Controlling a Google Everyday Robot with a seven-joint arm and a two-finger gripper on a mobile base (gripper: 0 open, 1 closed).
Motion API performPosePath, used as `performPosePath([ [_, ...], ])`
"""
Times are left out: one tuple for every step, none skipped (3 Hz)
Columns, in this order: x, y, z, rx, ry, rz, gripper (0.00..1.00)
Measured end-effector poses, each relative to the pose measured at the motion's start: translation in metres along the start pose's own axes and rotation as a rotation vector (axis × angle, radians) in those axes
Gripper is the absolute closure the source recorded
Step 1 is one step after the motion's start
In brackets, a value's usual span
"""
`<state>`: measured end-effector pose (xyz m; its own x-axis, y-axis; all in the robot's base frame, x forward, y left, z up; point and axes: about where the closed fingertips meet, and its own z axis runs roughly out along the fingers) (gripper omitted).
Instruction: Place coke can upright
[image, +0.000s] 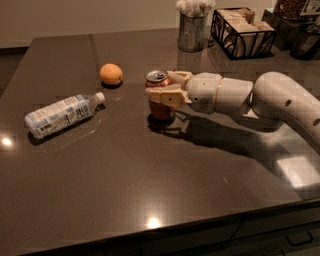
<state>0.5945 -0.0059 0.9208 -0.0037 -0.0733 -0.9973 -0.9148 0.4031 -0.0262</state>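
Coke can (161, 110) upright near middle of counter (150, 175); base on surface or just above it, cannot tell which. Pincer (161, 86) comes in from 3 o'clock and releases can at mid-body, one finger on each side. Orange (111, 74) at 10 o'clock of can, apart. Water bottle (62, 115) on its side at 9 o'clock, well apart, cap toward can. Metal cup (192, 32) and wire basket (242, 32) at 1 o'clock, by far edge.

Pretty dim, warm indoor light from overhead. The glossy dark table (125, 175) catches small white glare spots, plus a pale patch at right. The gripper (160, 88), opening around the coke can (161, 111) mid-table, and the arm (280, 100) cast a dark shadow underneath.
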Motion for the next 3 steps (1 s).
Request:
performPosePath([
  [0.0064, -0.0044, -0.0009, -0.018, -0.068, -0.019, 0.51],
  [0.0062, -0.0023, -0.0028, -0.055, -0.064, -0.077, 0.30],
  [0.0052, 0.0000, -0.0010, -0.062, -0.064, -0.079, 0.07],
])
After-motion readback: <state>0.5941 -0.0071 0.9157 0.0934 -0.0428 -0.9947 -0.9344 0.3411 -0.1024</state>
